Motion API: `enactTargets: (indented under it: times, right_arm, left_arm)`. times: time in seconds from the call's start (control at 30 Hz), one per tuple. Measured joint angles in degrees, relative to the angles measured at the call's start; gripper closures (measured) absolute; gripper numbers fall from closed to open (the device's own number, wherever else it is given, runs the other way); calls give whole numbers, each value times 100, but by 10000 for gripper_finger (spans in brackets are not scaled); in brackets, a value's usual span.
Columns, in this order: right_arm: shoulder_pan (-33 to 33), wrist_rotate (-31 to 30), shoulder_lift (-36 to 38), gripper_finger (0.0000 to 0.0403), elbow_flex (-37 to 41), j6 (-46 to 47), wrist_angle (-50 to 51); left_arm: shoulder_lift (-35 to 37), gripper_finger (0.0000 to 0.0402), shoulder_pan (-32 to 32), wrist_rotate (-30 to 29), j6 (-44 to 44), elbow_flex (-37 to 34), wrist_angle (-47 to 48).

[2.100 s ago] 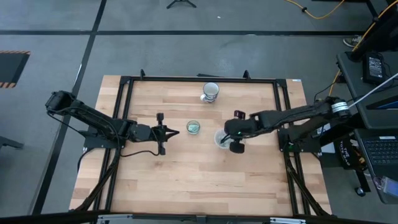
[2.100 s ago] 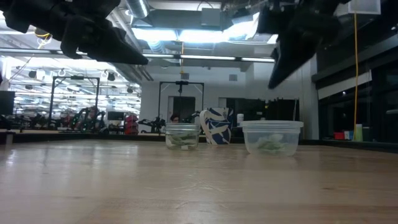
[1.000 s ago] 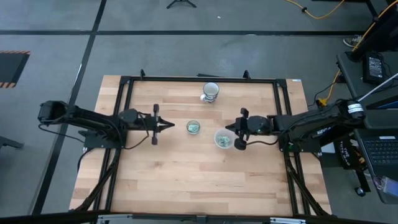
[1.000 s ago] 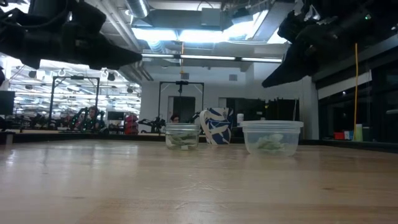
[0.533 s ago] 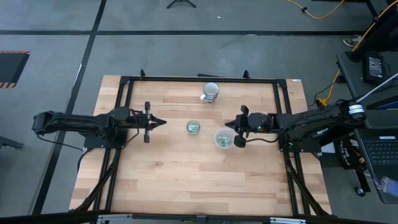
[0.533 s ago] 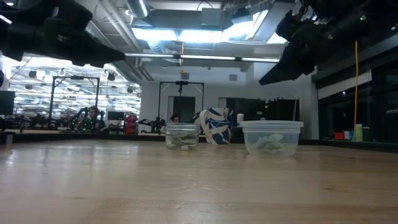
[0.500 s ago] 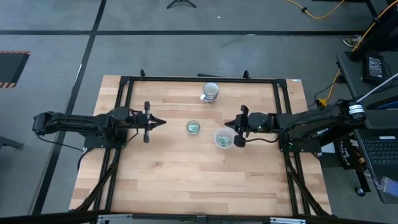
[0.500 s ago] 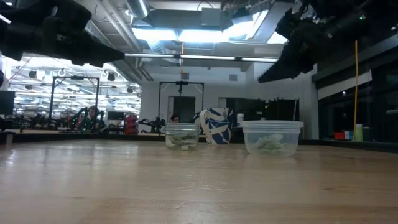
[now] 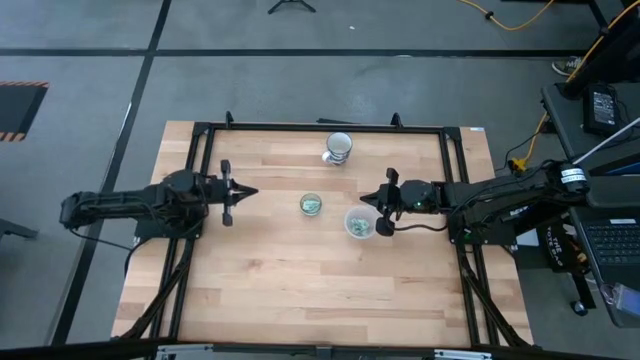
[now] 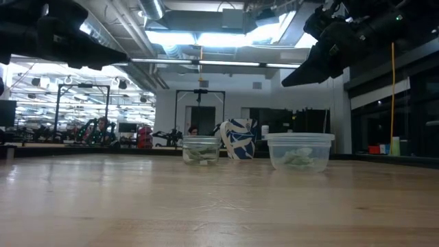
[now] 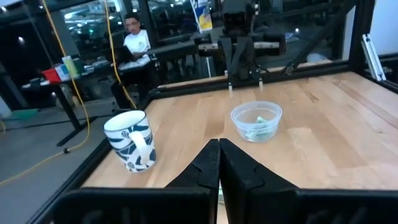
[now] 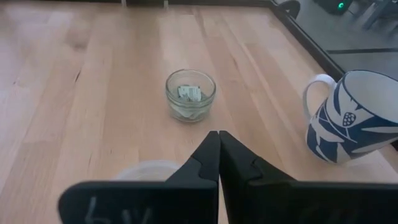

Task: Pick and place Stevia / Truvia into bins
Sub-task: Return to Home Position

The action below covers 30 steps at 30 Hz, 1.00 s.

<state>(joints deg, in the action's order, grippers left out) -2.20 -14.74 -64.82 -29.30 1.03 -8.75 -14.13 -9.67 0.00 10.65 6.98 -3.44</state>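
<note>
Over a pale counter point(image 9: 320, 285) of narrow glued wooden strips, edged by a black metal frame point(image 9: 280, 127), two dark jointed arms are reaching in from opposite sides. The left tool point(image 9: 250, 191) is hanging above the counter's left part, pointing toward the middle and well apart from every cup. Its two tapered fingers point(image 11: 205, 168) are pressing flat together with nothing between them. The right tool point(image 9: 366, 199) is hovering high near the centre, its tip just beside the wider cup as seen from above. Its fingers point(image 12: 205, 162) are likewise meeting in a thin seam, gripping nothing. Near the far edge a glossy white mug point(image 9: 339, 147) with a dark blue pattern and a looped handle is standing upright. Closer to the centre the glass cup point(image 9: 311, 205), narrow, round and clear, is standing apart from the mug. The plastic cup point(image 9: 358, 222), wider, milky and thin-walled with a lipped rim, is sitting near it on the right arm's side. The small green-and-white paper packets point(image 12: 188, 93) are lying inside these two cups, some crumpled in the glass one and more packets point(image 11: 257, 127) in the plastic one. Their number in each is hard to make out, since they are overlapping behind cloudy walls. From the right wrist the plastic cup is showing only as a sliver of rim behind the fingers. Beyond the counter a person point(image 11: 134, 38) is showing, partly cut off by dark railings.
</note>
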Motion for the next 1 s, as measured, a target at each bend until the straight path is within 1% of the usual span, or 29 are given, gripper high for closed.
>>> enactTargets:
  times: [0.13, 0.27, 0.47, 0.6, 0.7, 0.87, 1.0]
  right_arm:
    - [0, -2, 0, 399, 0, -4, -11]
    - [0, -1, 0, 399, 0, 9, -55]
    - [0, 0, 0, 399, 0, 21, -58]
    - [0, -2, 0, 399, 0, -9, -68]
    - [42, 2, 0, 399, 154, -70, -456]
    - [101, 266, 31, 399, 530, -405, -1265]
    - [199, 282, 281, 399, 791, -522, -1406]
  left_arm:
    - [257, 400, -85, 102, 78, -293, -187]
    - [534, 400, -261, 55, 56, -659, -381]
    - [860, 400, -559, 155, 142, -651, -270]
    - [1077, 399, -780, 423, 153, -651, 35]
    - [1226, 400, -944, 421, 92, -651, 197]
    - [1294, 400, -1182, 495, 61, -651, 189]
    - [1292, 399, -1318, 474, 52, -651, 190]
